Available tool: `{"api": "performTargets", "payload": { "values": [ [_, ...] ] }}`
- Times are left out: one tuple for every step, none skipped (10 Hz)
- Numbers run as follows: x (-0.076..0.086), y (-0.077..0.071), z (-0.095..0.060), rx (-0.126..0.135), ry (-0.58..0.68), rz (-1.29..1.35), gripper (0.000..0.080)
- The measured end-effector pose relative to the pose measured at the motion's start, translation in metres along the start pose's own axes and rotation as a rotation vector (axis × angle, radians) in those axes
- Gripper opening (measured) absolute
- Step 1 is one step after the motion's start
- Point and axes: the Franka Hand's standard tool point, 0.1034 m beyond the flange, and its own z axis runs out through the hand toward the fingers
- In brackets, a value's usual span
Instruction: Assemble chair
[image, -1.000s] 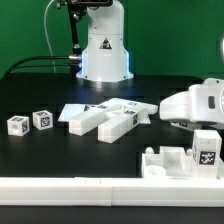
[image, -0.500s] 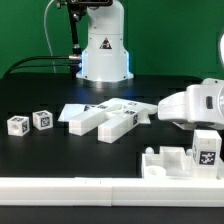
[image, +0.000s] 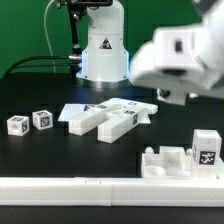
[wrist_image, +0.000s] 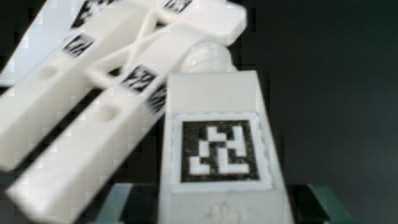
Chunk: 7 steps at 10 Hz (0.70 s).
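Observation:
In the wrist view, a white blocky chair piece (wrist_image: 214, 110) with a square black-and-white tag stands lengthwise between my gripper (wrist_image: 217, 205) fingers, which are shut on its near end. Behind it lie more tagged white chair pieces (wrist_image: 89, 70), overlapping. In the exterior view my hand (image: 178, 55) is a blurred white mass high at the right, and it hides most of the fingers and the held piece. Below it, at the middle of the table, lies the pile of white chair pieces (image: 108, 118).
Two small tagged cubes (image: 17, 124) (image: 42, 119) sit at the exterior view's left. A blocky white part (image: 165, 160) and an upright tagged block (image: 205, 148) stand at the front right. A long low white rail (image: 90, 186) runs along the front edge. The robot base (image: 105, 50) is at the back.
My hand has swung up and toward the exterior view's left from low at the right edge, blurred with motion. The pile, cubes and tagged block have not moved.

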Motion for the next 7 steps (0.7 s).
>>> {"api": "performTargets", "payload": {
  "values": [
    [0.004,0.015,-0.008,0.019,0.068,0.012,0.0284],
    [0.004,0.023,-0.012,0.033,0.123,0.013,0.0284],
    [0.008,0.017,-0.014,0.045,0.209,0.008,0.0284],
    [0.008,0.014,-0.014,0.052,0.261,0.003,0.0284],
    [0.014,0.012,-0.019,0.066,0.354,0.0,0.0284],
    [0.014,0.01,-0.022,0.079,0.421,-0.002,0.0284],
    [0.018,0.006,-0.034,0.162,0.431,0.041,0.0284]
  ]
}}
